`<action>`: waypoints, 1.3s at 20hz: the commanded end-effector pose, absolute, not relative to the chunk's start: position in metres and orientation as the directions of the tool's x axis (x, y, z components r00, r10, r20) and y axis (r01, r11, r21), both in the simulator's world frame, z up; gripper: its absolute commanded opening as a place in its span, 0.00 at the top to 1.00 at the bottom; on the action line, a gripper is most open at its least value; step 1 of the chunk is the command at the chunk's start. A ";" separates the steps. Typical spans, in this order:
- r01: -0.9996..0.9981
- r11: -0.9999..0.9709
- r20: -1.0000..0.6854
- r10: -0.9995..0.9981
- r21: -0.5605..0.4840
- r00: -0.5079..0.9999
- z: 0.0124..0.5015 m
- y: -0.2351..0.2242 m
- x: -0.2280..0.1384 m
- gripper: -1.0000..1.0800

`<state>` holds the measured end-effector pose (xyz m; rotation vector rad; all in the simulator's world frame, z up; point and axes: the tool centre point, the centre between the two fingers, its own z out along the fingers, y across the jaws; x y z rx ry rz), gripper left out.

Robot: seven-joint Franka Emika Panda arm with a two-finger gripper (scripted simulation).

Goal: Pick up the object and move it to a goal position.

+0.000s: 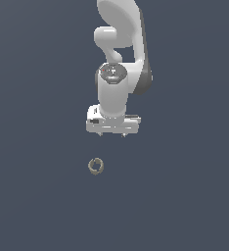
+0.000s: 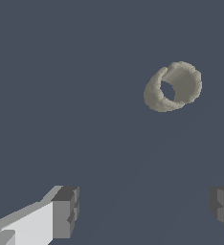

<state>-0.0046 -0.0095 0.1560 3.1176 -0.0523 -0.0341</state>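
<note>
Fingers (image 2: 66,210) of my pincer (image 2: 142,210) are showing closest in the wrist view, one grey pad at each lower corner, standing wide apart with nothing between them, so I am running it released and empty. Past them, the ring (image 2: 173,87) is lying on the dark desk (image 2: 61,72), off to one side of the gap between the fingers and not under it. In the exterior view the pincer (image 1: 112,133) is hanging below the white arm (image 1: 117,59), and the ring (image 1: 95,166) is sitting apart from it, nearer the camera and a little toward the exterior view's left.

I am judging the ring to be light and stiff, a short tan-grey band with a rough, lumpy wall and an open hole, tipped so the hole is facing partly sideways. It is looking far smaller than the pincer, so it may roll or skid if one finger touches first. I am thinking the best hold is across the outer wall, one pad on each side, closing gently. No goal marker is showing in either view.
</note>
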 end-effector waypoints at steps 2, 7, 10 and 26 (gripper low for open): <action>-0.033 -0.999 -0.021 -0.034 0.024 0.999 0.156 -0.009 -0.004 0.04; -0.032 -0.999 -0.003 -0.032 0.026 0.999 0.168 -0.004 -0.001 0.04; -0.022 -0.999 0.006 -0.022 0.027 1.000 0.175 0.000 -0.001 0.04; -0.167 -0.986 0.006 -0.167 0.018 0.986 0.165 -0.010 0.012 0.04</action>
